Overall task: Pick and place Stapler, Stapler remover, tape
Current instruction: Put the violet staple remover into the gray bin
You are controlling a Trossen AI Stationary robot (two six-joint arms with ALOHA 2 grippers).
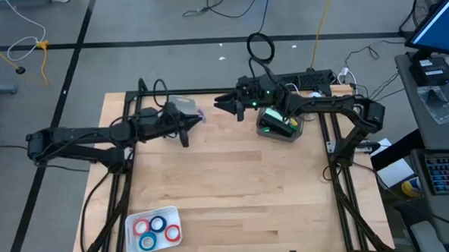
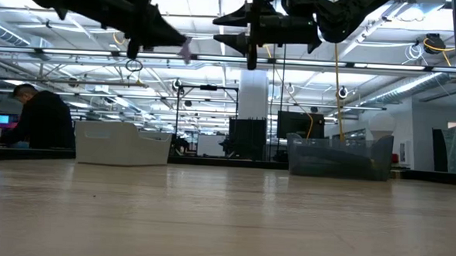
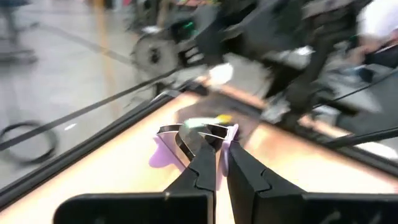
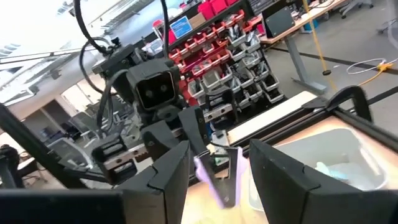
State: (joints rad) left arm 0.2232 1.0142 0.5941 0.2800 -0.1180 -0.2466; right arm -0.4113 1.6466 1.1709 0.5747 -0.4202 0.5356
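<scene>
Stapler remover (image 3: 186,140): purple, with metal claws, clamped between the left gripper's (image 3: 217,146) fingers, which are closed tight on it. The claws and purple body stick out forward past the fingertips.

In the high view the left gripper (image 1: 190,121) is seen over the table's back edge, left of centre, with the remover (image 1: 199,113) at its tip, pointed toward the right arm. A white bin (image 1: 179,105) is seen just beneath and behind it.

The right gripper (image 1: 217,103) is pointed back at it from the right, fingers spread apart, nothing held. A small gap is seen between its tips and the remover from above. In the right wrist view the remover (image 4: 217,174) is lined up with the gap between the two open fingers (image 4: 168,171), just ahead of the right gripper (image 4: 219,149). Contact cannot be told.

In the low view both grippers are seen high above the tabletop: left (image 2: 174,42) with the purple piece (image 2: 187,49) at its tip, right (image 2: 221,31) facing it with fingers parted.

Tape (image 1: 154,228): four rolls, two red and two blue, seen lying flat in a white tray (image 1: 134,240) at the table's front-left corner, well apart from both grippers.

A clear bin (image 1: 285,132) with something green inside is seen at the back right, under the right arm. What the green thing is cannot be told.
</scene>
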